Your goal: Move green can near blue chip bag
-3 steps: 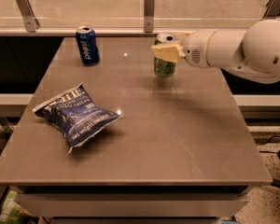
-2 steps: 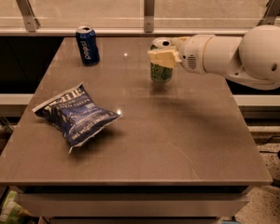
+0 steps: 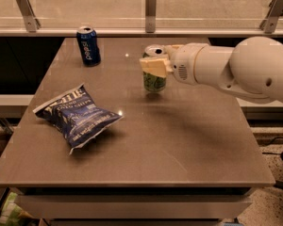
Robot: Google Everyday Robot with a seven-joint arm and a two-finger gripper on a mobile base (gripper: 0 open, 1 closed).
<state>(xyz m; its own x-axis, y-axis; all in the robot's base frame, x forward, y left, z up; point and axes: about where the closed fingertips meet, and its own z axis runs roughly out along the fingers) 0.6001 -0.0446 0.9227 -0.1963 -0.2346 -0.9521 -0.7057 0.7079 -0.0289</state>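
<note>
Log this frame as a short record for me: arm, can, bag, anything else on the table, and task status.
arm: gripper over the far middle of the table, jaws closed on the green can
can: upright, to the right of and behind the blue chip bag, clear gap between them
bag: lying flat, front left
other: Pepsi can upright, far left
status: can not yet beside the bag

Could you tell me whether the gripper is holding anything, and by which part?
Yes: the two-finger gripper, over the far middle of the brown table, clasps the small olive-green metal can around its upper body.
</note>
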